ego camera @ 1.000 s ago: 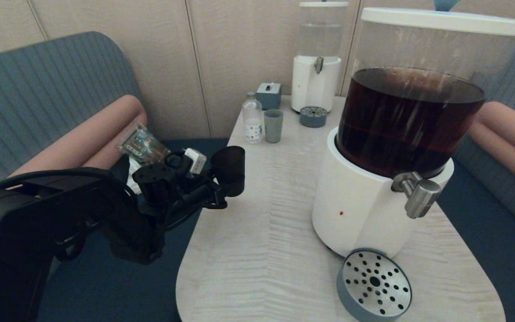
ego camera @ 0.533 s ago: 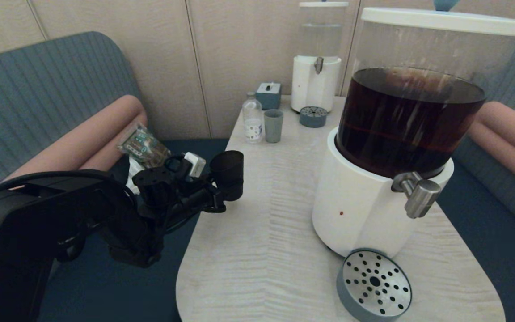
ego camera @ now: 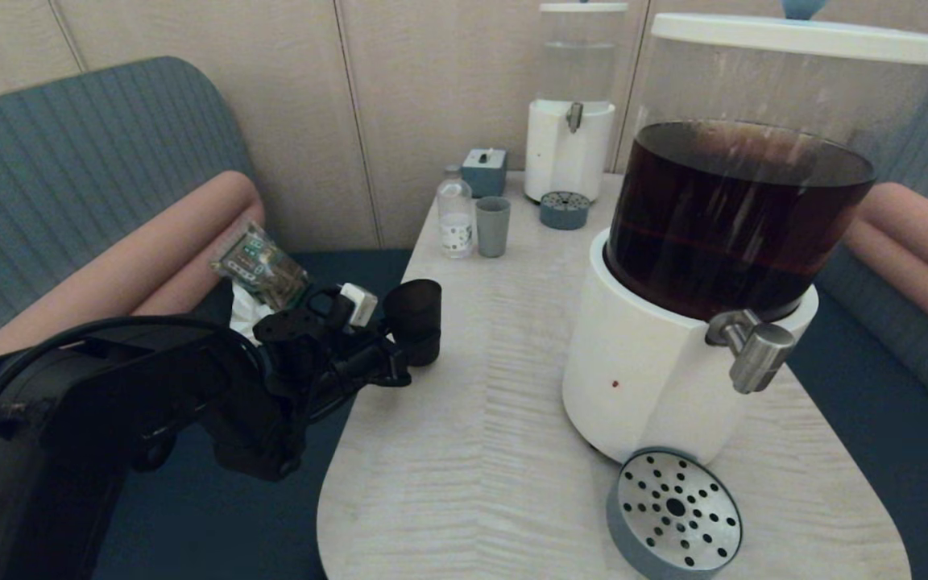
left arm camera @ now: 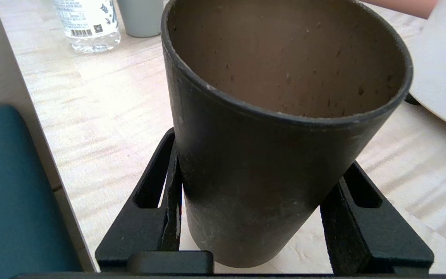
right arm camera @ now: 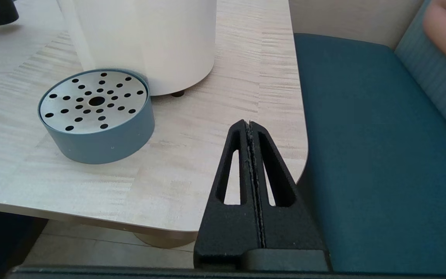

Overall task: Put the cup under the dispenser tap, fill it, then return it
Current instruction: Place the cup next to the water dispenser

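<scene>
Now | left tool (left arm camera: pixel 254 217) clamped on cup (left arm camera: pixel 269 147) | right tool (right arm camera: pixel 251 131) closed, empty

Matte black cup (ego camera: pixel 413 320); brushed-steel tap (ego camera: pixel 756 355); grey-blue drip tray (ego camera: pixel 673 515).

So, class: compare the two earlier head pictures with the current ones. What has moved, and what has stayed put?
The left pincer, shut on the black cup, has come down toward the table's left edge; nothing was let go. The cup looks at or near the tabletop, but contact cannot be judged. The dispenser tap, drip tray, grey cup and bottle stayed put. The right pincer is shut, off the table's right edge.
</scene>
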You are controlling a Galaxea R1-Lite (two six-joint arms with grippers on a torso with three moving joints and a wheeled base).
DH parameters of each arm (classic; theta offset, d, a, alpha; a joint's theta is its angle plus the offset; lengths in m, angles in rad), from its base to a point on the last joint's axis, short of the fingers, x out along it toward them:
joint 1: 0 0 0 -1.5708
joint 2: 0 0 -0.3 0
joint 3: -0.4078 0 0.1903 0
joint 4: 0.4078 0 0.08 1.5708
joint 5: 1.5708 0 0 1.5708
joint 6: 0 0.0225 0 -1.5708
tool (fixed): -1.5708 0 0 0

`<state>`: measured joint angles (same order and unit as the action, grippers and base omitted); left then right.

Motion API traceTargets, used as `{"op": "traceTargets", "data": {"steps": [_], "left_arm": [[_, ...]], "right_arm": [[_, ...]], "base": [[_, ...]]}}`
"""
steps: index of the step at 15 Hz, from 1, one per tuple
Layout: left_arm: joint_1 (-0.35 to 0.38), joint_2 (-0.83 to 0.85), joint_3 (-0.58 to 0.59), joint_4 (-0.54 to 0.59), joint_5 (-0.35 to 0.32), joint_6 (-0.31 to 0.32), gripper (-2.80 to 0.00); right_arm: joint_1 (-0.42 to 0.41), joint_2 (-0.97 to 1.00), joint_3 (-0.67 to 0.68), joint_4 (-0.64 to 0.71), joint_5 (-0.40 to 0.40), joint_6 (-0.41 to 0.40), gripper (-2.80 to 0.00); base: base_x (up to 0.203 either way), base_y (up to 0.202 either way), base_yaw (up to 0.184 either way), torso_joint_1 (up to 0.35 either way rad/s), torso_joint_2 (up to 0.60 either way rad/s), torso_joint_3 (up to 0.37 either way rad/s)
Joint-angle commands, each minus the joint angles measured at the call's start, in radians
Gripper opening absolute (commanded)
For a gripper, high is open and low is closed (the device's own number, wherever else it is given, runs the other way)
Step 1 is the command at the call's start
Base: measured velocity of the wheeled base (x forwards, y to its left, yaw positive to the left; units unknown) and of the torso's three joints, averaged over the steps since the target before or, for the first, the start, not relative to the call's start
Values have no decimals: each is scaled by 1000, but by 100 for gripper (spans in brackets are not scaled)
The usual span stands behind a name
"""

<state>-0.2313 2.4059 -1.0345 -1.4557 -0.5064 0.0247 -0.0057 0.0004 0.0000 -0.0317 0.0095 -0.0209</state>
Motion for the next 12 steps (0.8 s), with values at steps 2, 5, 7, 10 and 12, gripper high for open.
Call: {"op": "traceTargets", "data": {"steps": [2,5,7,10,12], "left_arm": [[0,16,-16,-6,-3,0,-280],[0,26,-24,-5,-3,0,-280],[0,34,-25,-6,-3,1,-280],[0,44,-21,-8,-3,3,-280],[0,51,-18,-12,-3,1,-280]], "right_arm": [[0,0,11,-1,0,-1,-280],[0,0,10,-1,0,-1,-280],[0,0,11,-1,0,-1,-280],[0,0,10,-1,0,-1,-280],[0,0,11,-1,1,-1,-280]], "base": [[0,0,0,0,0,0],[0,0,0,0,0,0],[0,0,0,0,0,0],[0,0,0,0,0,0],[0,0,0,0,0,0]]}}
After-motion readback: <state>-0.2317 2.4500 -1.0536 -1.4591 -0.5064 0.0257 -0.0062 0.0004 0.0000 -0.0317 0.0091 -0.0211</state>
